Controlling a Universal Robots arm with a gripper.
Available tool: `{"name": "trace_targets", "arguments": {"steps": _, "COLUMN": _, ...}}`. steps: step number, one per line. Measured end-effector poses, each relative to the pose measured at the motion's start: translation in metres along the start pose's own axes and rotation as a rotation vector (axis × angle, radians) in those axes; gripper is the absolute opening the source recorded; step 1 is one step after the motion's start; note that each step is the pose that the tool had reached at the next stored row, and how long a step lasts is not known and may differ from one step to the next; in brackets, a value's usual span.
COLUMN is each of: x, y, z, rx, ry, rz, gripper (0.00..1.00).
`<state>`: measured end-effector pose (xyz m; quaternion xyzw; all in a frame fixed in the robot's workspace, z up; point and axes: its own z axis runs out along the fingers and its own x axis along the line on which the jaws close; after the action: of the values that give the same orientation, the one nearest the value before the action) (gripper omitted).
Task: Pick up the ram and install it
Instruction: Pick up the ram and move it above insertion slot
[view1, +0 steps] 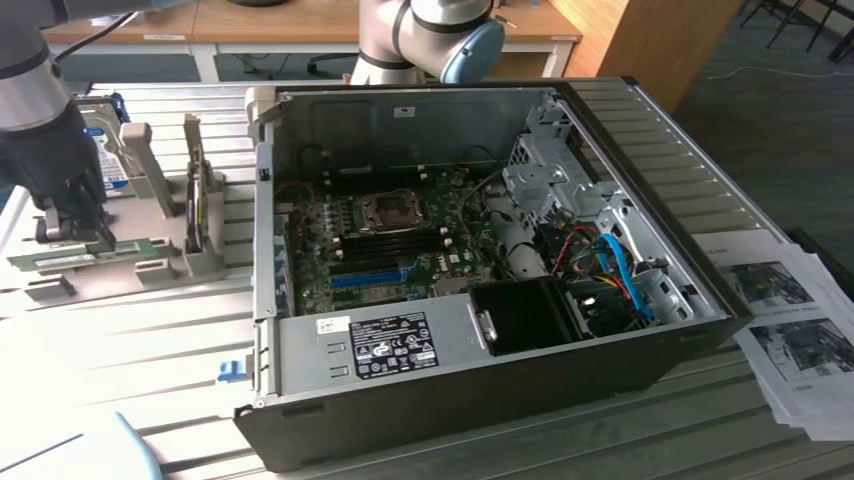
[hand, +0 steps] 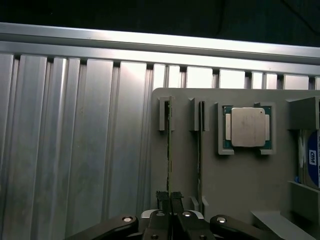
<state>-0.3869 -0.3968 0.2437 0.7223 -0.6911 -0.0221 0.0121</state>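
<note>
Green board edge right between the fingertips (hand: 162, 197): the hand (hand: 170, 199) looks pinched shut on the near end of the ram (hand: 169, 145). The ram stands on edge just above its slot in the grey holder (hand: 240, 190), already lifted out.

My read on handling: it's light, stiff and thin, but fragile. Chips and contacts won't forgive a hard squeeze or a twist, so the flat faces near the upper edge are the place to hold. That looks like where the fingers sit.

Just beside it, a second stick (hand: 201, 145) stands in the next slot, so that's two sticks. Farther along the holder there's one square silver processor (hand: 247, 126) in its recess. One drive (hand: 314, 156) with a blue label sits at the end. All of it rests on the slatted metal desk (hand: 75, 150).

Beyond, toward the exterior view's right, is one open case (view1: 441, 420) with its motherboard (view1: 400, 240) bare. A few papers (view1: 794, 330) lie past that.
</note>
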Motion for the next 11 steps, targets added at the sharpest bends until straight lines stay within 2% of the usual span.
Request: {"name": "trace_targets", "arguments": {"steps": 11, "x": -0.0001, "y": 0.0, "z": -0.0096, "rx": -0.0007, "ry": 0.0012, "rz": 0.001, "gripper": 0.11}}
